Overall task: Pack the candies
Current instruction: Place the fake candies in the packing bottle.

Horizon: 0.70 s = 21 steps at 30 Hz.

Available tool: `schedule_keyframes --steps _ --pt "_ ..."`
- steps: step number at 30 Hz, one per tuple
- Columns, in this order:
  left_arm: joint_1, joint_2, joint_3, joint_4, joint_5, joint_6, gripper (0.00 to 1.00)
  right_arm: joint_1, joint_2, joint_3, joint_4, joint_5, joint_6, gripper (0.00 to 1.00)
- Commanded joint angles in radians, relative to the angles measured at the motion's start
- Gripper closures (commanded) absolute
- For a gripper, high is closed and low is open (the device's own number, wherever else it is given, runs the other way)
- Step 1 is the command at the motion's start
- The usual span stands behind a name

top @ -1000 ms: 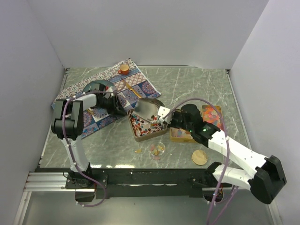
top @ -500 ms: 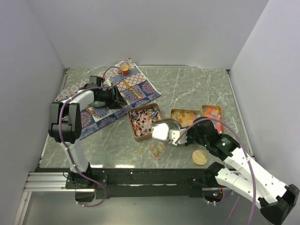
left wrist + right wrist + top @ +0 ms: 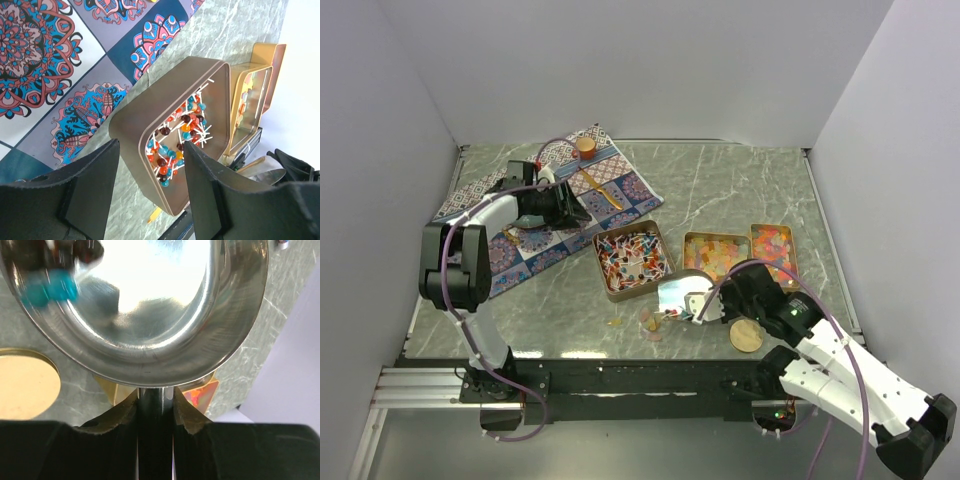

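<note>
top view: the left gripper [image 3: 568, 206] hangs over the cloth [image 3: 480, 200], jaws apart and empty. the candies [image 3: 632, 256] fill a tin [image 3: 620, 293] just ahead of its fingers. the right gripper [image 3: 706, 304] clamps a scoop [image 3: 678, 292], with the cork disc [image 3: 746, 335] close beside and two tins of gummies beyond.

left wrist: the tin's near corner sits between the spread fingers [image 3: 95, 190], at the cloth's edge.

right wrist: fingers [image 3: 122, 415] pinch the scoop's handle, and a few blurred candies lie at the bowl's far rim.
</note>
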Motion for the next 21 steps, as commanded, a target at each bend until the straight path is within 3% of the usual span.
schedule_keyframes --steps 1,14,21 --pt "0.010 -0.053 -0.009 0.038 0.006 -0.007 0.40 0.024 -0.008 0.063 -0.030 0.070 -0.217 1.00" --pt "0.024 -0.070 -0.014 0.072 0.041 -0.043 0.39 0.138 0.051 0.166 -0.116 0.183 -0.258 1.00" --pt "-0.011 -0.105 0.012 0.089 0.214 -0.023 0.40 0.146 0.046 0.202 -0.156 0.199 -0.231 1.00"
